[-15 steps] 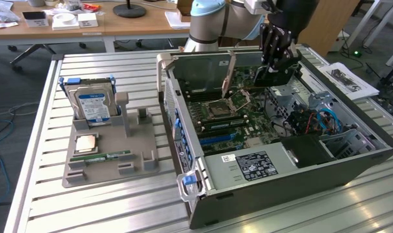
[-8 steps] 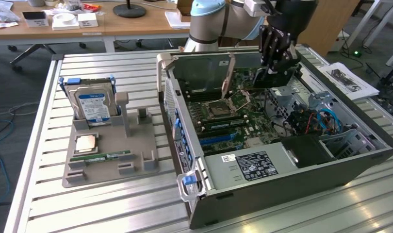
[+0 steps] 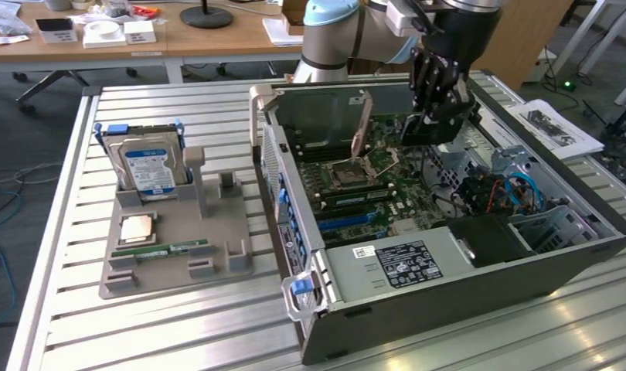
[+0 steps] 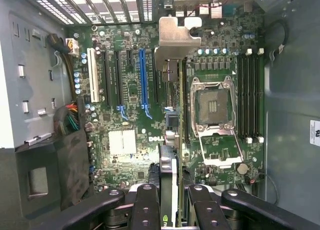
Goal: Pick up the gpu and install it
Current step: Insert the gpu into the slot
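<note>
Wrist view: gpu (image 4: 169, 165) edge-on between the tool's (image 4: 172, 206) fingers, above motherboard (image 4: 125, 94).

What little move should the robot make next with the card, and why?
Probably lower it slowly, straight down. The jaws clamp the card on edge, and it hangs above the green board inside the open case, not yet in any slot.
</note>
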Robot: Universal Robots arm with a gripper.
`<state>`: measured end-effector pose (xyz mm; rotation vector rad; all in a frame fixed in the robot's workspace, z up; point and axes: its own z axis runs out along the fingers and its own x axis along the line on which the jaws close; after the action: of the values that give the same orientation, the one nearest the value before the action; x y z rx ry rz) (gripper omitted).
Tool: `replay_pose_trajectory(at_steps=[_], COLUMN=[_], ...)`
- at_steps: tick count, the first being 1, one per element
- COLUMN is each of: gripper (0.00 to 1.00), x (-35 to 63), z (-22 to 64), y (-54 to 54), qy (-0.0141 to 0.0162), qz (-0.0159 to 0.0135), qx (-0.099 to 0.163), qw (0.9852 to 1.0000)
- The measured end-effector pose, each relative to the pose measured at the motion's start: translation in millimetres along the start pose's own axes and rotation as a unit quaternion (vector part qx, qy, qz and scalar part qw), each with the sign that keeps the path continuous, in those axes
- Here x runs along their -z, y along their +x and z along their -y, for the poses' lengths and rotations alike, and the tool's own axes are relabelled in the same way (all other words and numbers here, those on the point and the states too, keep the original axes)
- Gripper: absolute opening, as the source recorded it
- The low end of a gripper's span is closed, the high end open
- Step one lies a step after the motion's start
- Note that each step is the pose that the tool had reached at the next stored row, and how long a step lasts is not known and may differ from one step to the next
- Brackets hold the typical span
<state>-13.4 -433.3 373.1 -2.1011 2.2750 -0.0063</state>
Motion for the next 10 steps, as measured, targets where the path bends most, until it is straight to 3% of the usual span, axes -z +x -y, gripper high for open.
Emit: replay_pose_trajectory(at_steps=[4, 10], gripper=[0.27, 0.27], x=[-5.7, -6.2], z=[-0.2, -0.2], y=[0.2, 0.2], qy=[0.0, 0.0], qz=[0.0, 0.0], qx=[0.0, 0.0], qw=[1.0, 1.0])
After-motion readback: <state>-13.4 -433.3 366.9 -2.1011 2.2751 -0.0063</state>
